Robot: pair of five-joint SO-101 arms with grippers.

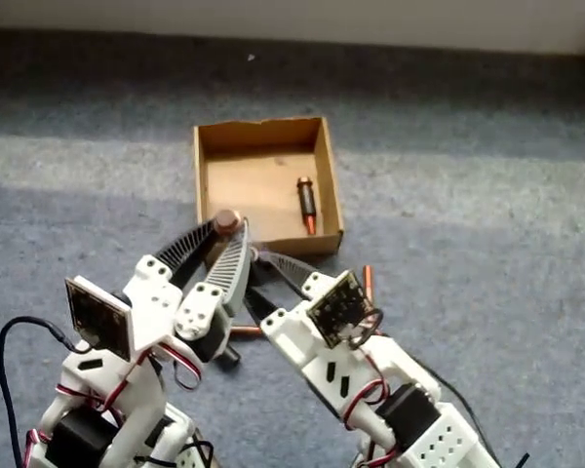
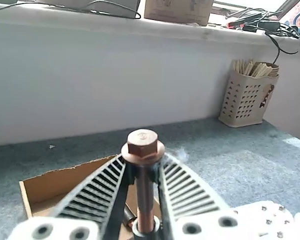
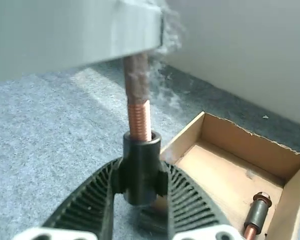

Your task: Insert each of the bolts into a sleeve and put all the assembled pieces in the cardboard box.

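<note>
My left gripper (image 2: 143, 167) is shut on a copper bolt (image 2: 144, 192), held upright with its hex head (image 2: 142, 144) on top. In the high view this left gripper (image 1: 226, 232) hangs just over the near edge of the cardboard box (image 1: 207, 185). Under it, my right gripper (image 3: 140, 175) is shut on a black sleeve (image 3: 139, 165). The bolt's threaded end (image 3: 140, 120) reaches down into the sleeve's mouth. One assembled piece (image 1: 306, 206) lies inside the box by its right wall, and the right wrist view shows this assembled piece (image 3: 255, 216) too.
A loose copper bolt (image 1: 368, 280) lies on the grey carpet right of my right gripper (image 1: 260, 259), and another copper piece (image 1: 245, 331) lies between the two arms. A wall runs behind the box, with a perforated basket (image 2: 246, 95) against it.
</note>
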